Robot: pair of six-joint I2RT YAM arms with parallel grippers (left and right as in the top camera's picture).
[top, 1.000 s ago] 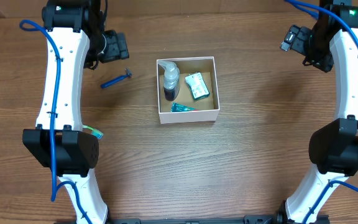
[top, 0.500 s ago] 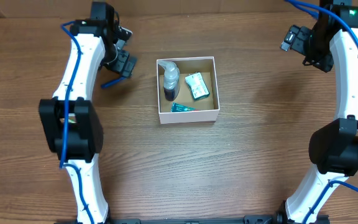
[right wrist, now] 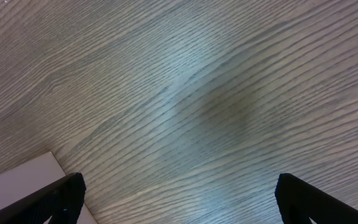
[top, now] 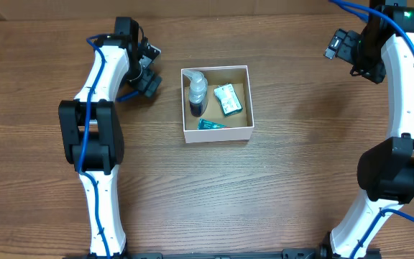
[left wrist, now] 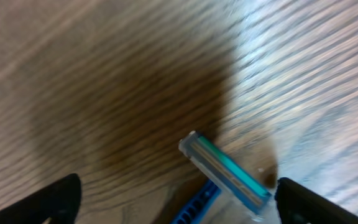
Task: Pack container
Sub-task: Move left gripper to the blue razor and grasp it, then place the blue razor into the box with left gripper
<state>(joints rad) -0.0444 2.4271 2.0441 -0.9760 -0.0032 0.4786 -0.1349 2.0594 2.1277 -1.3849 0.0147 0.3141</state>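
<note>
Cardboard container [top: 218, 134] sits mouth-up, square-on; left claw [left wrist: 178, 190] (seemingly above razor [left wrist: 225, 171]) and right claw [right wrist: 179, 186] gape empty.

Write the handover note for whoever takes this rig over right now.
Left gripper: open, poised over the blue razor, which lies on the table left of the container; not gripped yet.
Right gripper: open, holding nothing, over the table to the container's right.
Done: pump bottle, green-white packet and a small teal item lie in the container.
Left: grasp the razor and put it in.
</note>
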